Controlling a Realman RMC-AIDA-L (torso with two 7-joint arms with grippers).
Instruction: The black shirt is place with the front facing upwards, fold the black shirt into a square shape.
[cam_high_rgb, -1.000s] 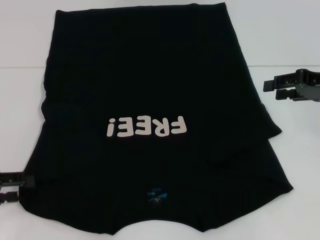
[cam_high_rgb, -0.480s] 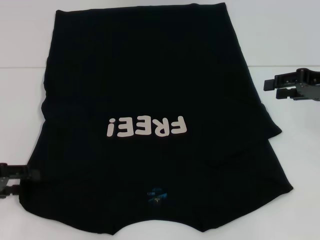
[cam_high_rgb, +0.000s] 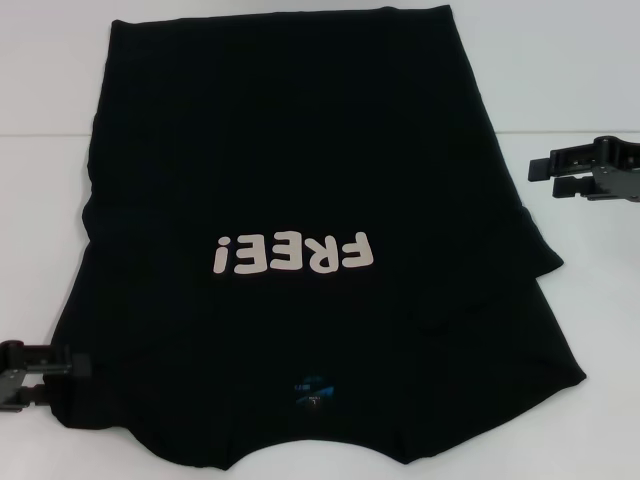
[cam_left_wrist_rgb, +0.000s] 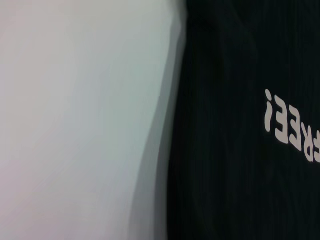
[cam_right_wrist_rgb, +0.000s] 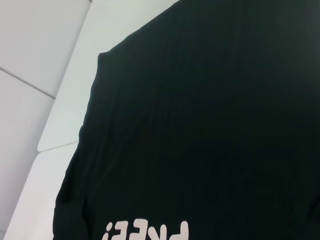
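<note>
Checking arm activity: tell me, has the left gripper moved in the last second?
Yes. The left gripper crept inward to the black shirt edge.

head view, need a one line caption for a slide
Black shirt spread print-up on white table, left gripper at its edge, right gripper hovering apart.

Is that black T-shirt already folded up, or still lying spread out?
Mostly spread out: the black shirt lies flat, "FREE!" print facing up. Only its sleeves look tucked in along the sides.

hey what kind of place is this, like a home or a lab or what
Probably a lab or test bench, not a home: a bare white table, one black shirt spread flat, and the left gripper and right gripper flanking it.
</note>
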